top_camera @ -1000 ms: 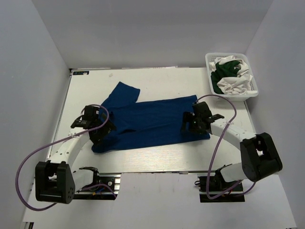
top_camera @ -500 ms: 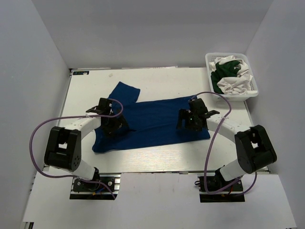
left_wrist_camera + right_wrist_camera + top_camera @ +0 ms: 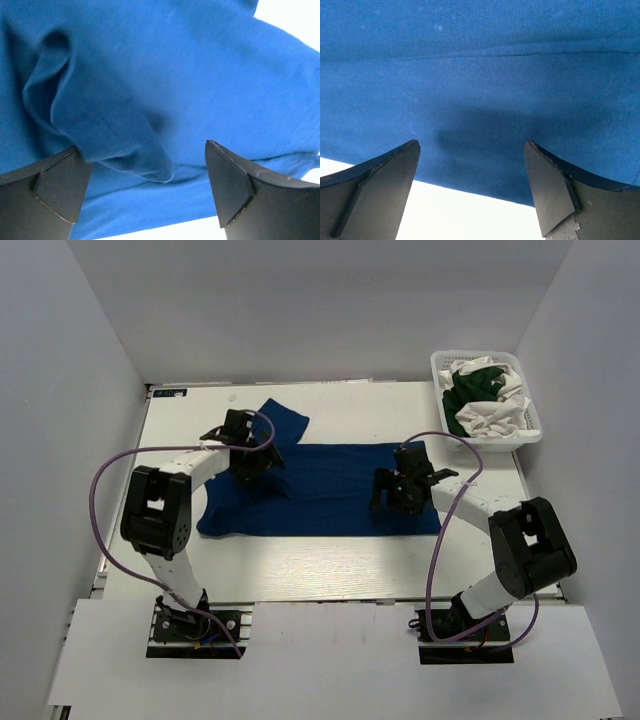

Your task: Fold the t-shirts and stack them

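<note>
A royal blue t-shirt (image 3: pixel 320 490) lies spread on the white table, one sleeve pointing to the far side. My left gripper (image 3: pixel 255 462) hovers open over the shirt's far left part near that sleeve. In the left wrist view, a raised fold of the blue t-shirt (image 3: pixel 125 145) sits between the open gripper (image 3: pixel 145 170). My right gripper (image 3: pixel 390 494) stands open over the shirt's right part. The right wrist view shows the gripper (image 3: pixel 472 165) wide apart above the blue t-shirt (image 3: pixel 480 75), whose edge lies flat on the table. Neither gripper holds anything.
A white mesh basket (image 3: pixel 500 439) stands at the far right corner, holding a dark green t-shirt (image 3: pixel 470 385) and crumpled white t-shirts (image 3: pixel 490 420). White walls close in the table on three sides. Purple cables loop off both arms.
My left arm has swung from the shirt's near-left edge up to its far left by the sleeve. The shirt lies flatter and the sleeve has shifted right. The right gripper barely moved.
</note>
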Controlling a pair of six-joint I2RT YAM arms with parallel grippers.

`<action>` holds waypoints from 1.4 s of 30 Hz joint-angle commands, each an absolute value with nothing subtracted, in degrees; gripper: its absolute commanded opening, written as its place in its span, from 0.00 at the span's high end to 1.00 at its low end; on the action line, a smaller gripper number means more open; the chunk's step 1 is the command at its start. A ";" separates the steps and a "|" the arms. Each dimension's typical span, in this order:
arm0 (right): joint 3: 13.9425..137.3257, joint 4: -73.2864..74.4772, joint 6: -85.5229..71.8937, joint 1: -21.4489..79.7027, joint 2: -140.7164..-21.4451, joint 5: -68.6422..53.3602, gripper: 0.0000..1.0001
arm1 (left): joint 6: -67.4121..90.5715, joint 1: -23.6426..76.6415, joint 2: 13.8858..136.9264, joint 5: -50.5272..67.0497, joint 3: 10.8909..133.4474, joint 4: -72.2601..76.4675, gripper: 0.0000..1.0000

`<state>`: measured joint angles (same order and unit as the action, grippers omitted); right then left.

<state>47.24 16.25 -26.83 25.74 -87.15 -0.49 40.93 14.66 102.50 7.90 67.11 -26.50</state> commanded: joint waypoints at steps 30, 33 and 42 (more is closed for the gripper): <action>51.42 20.21 -26.54 25.84 -81.30 7.03 0.10 | 27.51 19.16 105.31 3.19 87.47 -18.62 0.00; 50.45 19.43 -26.45 25.75 -79.37 7.12 0.10 | 29.17 17.94 101.18 0.28 79.74 -24.07 0.00; 45.71 15.04 -28.82 25.75 -82.52 7.47 0.10 | 39.37 17.93 79.48 -13.35 47.39 -28.73 0.00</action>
